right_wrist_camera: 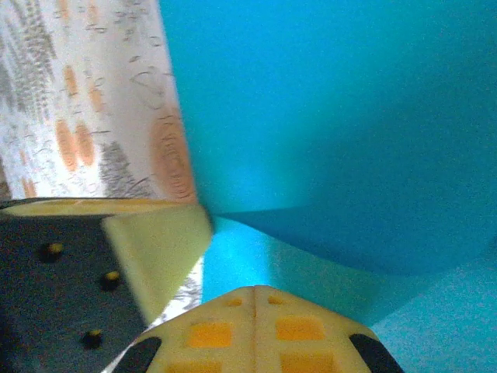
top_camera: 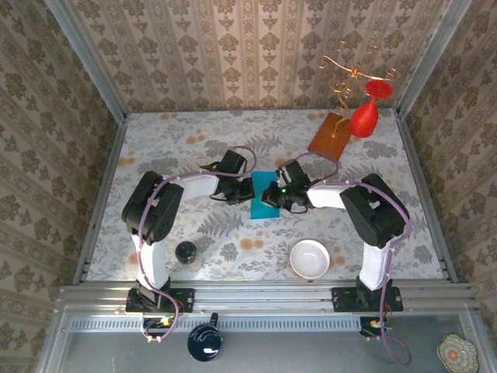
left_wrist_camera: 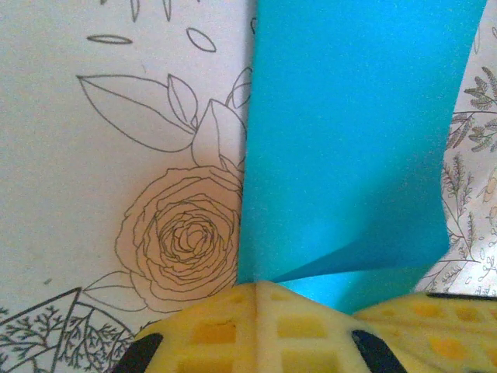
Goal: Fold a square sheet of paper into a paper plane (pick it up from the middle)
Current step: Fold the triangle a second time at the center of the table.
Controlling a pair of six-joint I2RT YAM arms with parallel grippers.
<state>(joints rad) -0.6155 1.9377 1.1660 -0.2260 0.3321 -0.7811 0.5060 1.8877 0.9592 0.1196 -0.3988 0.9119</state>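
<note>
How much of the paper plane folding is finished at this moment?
Done: the square sheet of paper looks narrowed, one layer bent over another. In hand: the left gripper and right gripper, both shut, pinch it from either side. To do: the pointed nose and wings; none shows yet.

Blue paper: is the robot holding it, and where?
Yes. The left gripper pinches the square sheet of paper at its left side; the right gripper pinches its right side.

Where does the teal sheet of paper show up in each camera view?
Top external: the sheet of paper lies at the picture's centre.
Left wrist: the sheet of paper spans the right half.
Right wrist: the sheet of paper takes the upper right.
Shared landmark: the floral tablecloth, on the paper's left in both wrist views.
</note>
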